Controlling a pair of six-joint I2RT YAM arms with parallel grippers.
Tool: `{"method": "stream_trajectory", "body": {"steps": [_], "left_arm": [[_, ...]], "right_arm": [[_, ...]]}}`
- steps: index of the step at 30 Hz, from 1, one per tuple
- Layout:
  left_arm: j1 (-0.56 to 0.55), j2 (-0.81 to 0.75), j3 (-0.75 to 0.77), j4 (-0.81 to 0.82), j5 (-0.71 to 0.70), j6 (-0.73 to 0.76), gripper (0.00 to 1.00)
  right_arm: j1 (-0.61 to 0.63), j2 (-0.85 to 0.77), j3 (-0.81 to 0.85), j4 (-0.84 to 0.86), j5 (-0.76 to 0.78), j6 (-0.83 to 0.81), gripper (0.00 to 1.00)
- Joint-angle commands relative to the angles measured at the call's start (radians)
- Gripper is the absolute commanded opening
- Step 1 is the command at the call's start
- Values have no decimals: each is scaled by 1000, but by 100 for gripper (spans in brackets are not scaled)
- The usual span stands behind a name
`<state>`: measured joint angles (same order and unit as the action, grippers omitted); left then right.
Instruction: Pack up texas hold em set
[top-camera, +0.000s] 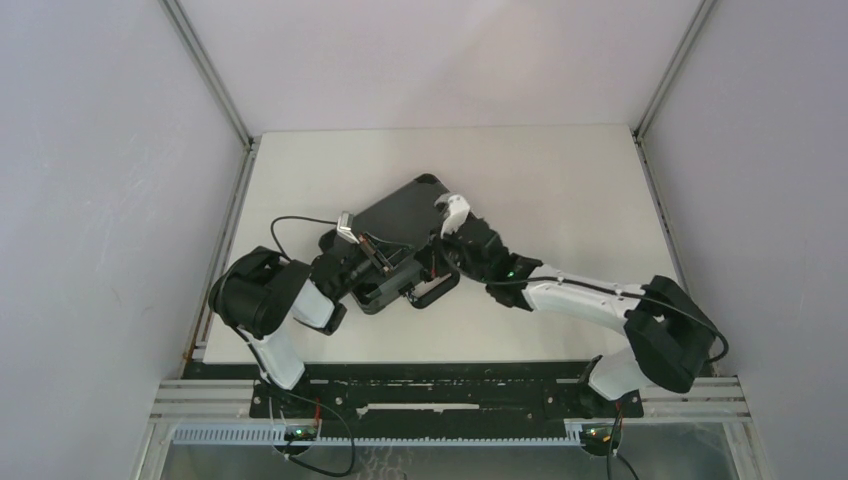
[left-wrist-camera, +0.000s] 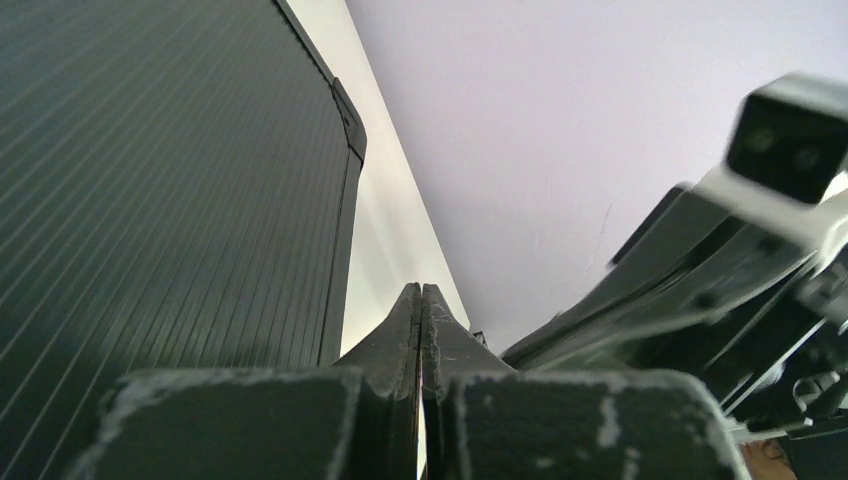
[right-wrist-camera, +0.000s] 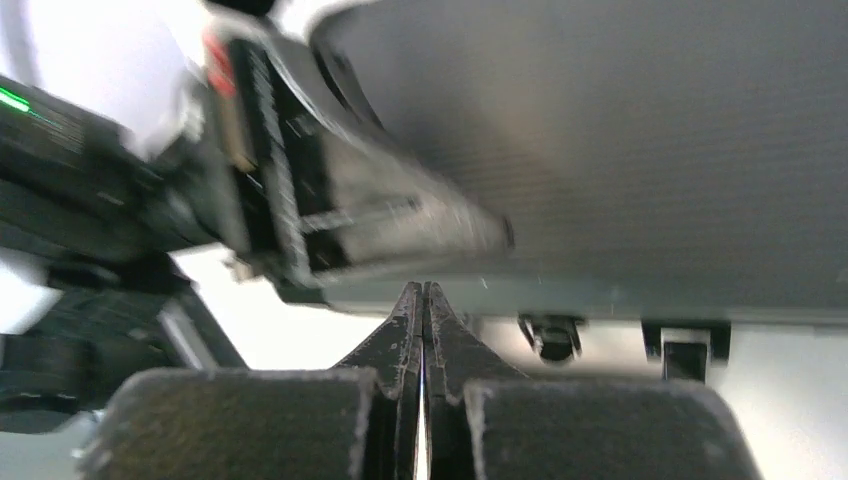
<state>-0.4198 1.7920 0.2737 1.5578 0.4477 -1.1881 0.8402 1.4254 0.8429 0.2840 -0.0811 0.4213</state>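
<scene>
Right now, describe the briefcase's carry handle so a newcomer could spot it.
Start at the white table; the closed black briefcase lies skewed at its centre. On the case's near edge sits the handle: the only open black loop there, with the table showing through it.

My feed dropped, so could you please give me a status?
Left gripper and right gripper shut, empty. Briefcase closed on table. Both crowd its handle edge.

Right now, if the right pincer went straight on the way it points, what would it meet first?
Probably the black briefcase: the right pincer, shut, aims at its edge, close ahead. The blurred view leaves the gap unclear.
</scene>
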Motion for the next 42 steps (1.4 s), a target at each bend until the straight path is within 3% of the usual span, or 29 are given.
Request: {"method": "stream_trajectory", "body": {"steps": [1,5,19,34,42], "left_arm": [[-17,126,-174,-175,120,83,0],[-17,127,-174,-175,119,85,0],[-17,135,-173,-175,121,85,0],[-17,139,-169,-174,122,84,0],[-17,138,-172,-173,121,84,0]], "right_arm": [[61,73,14,-203,261,-85,0],[82,122,13,-210,309,-77,0],[59,281,13,-154,258,-35,0],[70,98,14,-214,256,-60,0],[73,167,-12,-160,217,-20,0]]}}
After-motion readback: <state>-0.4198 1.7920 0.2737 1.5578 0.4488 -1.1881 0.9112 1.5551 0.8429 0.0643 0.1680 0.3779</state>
